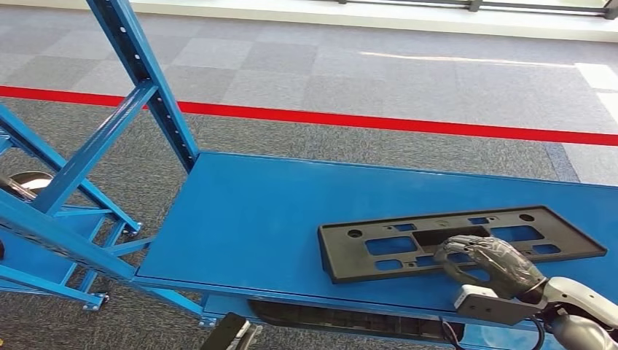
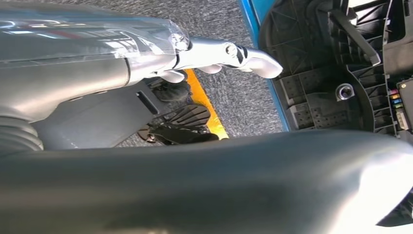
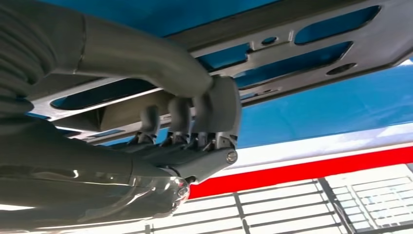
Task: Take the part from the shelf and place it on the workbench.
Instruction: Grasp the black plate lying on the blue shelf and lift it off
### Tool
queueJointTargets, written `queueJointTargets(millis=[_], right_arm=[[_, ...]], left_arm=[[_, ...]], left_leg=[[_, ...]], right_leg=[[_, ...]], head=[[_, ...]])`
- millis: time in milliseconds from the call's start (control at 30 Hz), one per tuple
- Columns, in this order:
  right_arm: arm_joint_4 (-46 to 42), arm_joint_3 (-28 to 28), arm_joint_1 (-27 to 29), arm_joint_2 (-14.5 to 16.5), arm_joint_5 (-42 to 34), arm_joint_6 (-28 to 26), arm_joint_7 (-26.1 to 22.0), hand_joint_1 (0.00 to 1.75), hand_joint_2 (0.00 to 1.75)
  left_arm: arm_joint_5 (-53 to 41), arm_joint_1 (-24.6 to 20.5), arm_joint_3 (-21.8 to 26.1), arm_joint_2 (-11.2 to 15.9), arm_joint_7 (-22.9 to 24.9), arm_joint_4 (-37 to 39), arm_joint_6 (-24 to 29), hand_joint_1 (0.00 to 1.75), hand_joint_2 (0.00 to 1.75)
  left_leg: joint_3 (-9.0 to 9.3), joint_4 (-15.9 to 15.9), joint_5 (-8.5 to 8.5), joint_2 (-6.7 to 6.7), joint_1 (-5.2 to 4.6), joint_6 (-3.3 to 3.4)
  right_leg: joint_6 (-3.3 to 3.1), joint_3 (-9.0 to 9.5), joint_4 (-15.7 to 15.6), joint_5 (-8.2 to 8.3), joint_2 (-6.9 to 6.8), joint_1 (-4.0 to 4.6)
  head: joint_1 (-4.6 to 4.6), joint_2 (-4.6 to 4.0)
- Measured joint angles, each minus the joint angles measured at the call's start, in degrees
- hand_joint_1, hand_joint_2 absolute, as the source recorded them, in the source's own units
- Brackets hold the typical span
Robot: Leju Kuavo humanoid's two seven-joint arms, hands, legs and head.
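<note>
The part is a flat black plastic panel with several cutouts. It lies on the blue workbench, toward its right front. My right hand grips the panel's near edge. In the right wrist view its fingers curl around a bar of the part, with the thumb over the top. My left hand hangs low beside the bench, thumb stretched out, and holds nothing.
A blue shelf frame with slanted rails rises at the left. More black moulded parts sit on a lower level under the bench top. A red floor line runs beyond the bench. The bench's left half is bare.
</note>
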Motion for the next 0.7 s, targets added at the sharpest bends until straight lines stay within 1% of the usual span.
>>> queueJointTargets(millis=[67, 133, 200, 267, 300, 700], right_arm=[[-0.25, 0.04, 0.06, 0.00, 0.01, 0.01, 0.00, 1.75, 1.75], [-0.43, 0.05, 0.21, 0.00, 0.02, 0.01, 0.00, 1.45, 1.75], [-0.63, 0.06, 0.46, 0.00, 0.05, -0.01, 0.00, 0.61, 1.75], [-0.91, 0.07, 0.78, 0.00, 0.09, -0.04, 0.00, 0.03, 1.75], [-1.05, 0.07, 0.92, 0.00, 0.10, -0.07, 0.00, 0.00, 1.75], [-1.67, 0.08, 1.85, 0.00, 0.17, -0.42, 0.11, 0.00, 1.75]], left_arm=[[0.02, 0.00, 0.00, 0.00, -0.04, 0.00, 0.00, 0.00, 0.00], [0.09, 0.00, 0.00, 0.00, -0.05, 0.00, 0.01, 0.00, 0.00], [0.14, 0.00, 0.00, 0.00, -0.05, 0.00, 0.02, 0.00, 0.00], [0.15, 0.00, 0.00, 0.00, -0.05, 0.00, 0.05, 0.00, 0.00], [0.15, 0.00, 0.00, 0.00, -0.05, 0.00, 0.08, 0.00, 0.00], [0.16, 0.00, 0.00, 0.00, -0.07, 0.02, 0.16, 0.00, 0.00]], left_leg=[[0.00, 0.00, 0.00, 0.00, 0.00, 0.00], [0.00, 0.00, 0.00, 0.00, 0.00, 0.00], [0.00, 0.00, 0.00, 0.00, 0.00, 0.00], [0.00, 0.00, 0.00, 0.00, 0.00, 0.00], [0.00, 0.00, 0.00, 0.00, 0.00, 0.00], [0.00, 0.00, 0.00, 0.00, 0.00, 0.00]], right_leg=[[0.00, 0.00, 0.00, 0.00, 0.00, 0.00], [0.00, 0.00, 0.00, 0.00, 0.00, 0.00], [0.00, 0.00, 0.00, 0.00, 0.00, 0.00], [0.00, 0.00, 0.00, 0.00, 0.00, 0.00], [0.00, 0.00, 0.00, 0.00, 0.00, 0.00], [0.00, 0.00, 0.00, 0.00, 0.00, 0.00]], head=[[0.00, 0.00], [0.00, 0.00], [0.00, 0.00], [0.00, 0.00], [-0.01, -0.01], [0.00, -0.01]])
